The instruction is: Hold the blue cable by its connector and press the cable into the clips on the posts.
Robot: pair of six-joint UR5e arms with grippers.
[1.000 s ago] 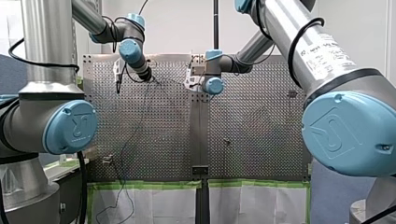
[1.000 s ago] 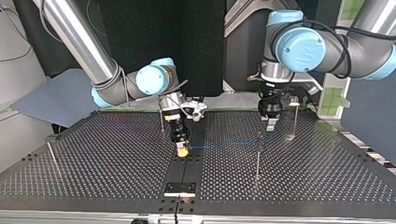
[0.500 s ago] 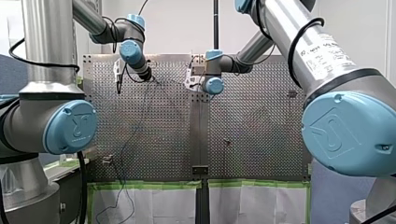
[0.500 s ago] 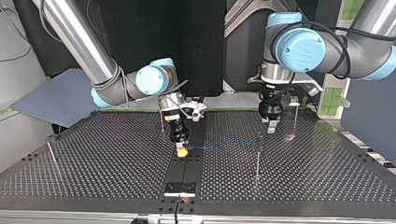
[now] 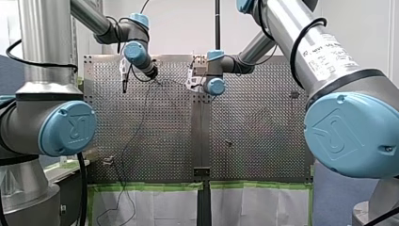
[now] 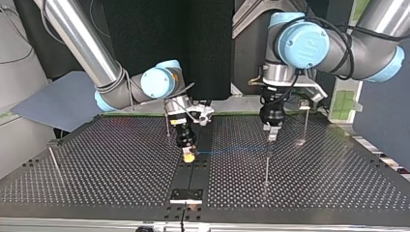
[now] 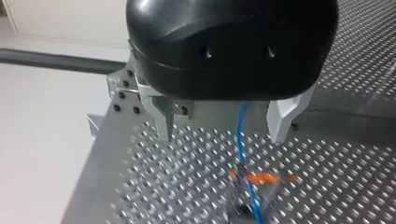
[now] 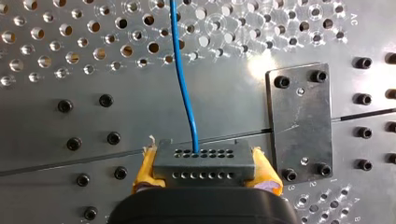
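Note:
The blue cable [image 8: 183, 79] leaves a dark grey connector [image 8: 204, 162], and my right gripper [image 8: 205, 175] is shut on that connector with its yellow pads [image 8: 148, 170]. In the top view my right gripper [image 6: 188, 155] hangs low over the table's middle seam. From there the cable [image 6: 232, 150] runs level to a thin post [image 6: 267, 159]. My left gripper [image 6: 270, 137] stands just over that post's top. Its metal fingers [image 7: 163, 116] are open, and the cable [image 7: 239, 135] passes untouched between them down to an orange-marked clip [image 7: 254, 179].
More thin posts stand on the perforated table: one at the top view's far right [image 6: 305, 121], one behind my right gripper [image 6: 167, 126], one at the far left [image 6: 53, 160]. A small bolted plate [image 6: 186, 195] lies on the seam near the front edge.
My left arm has moved only slightly toward the top view's left, with its open gripper over the post that the cable reaches. My right gripper and the connector have stayed put.

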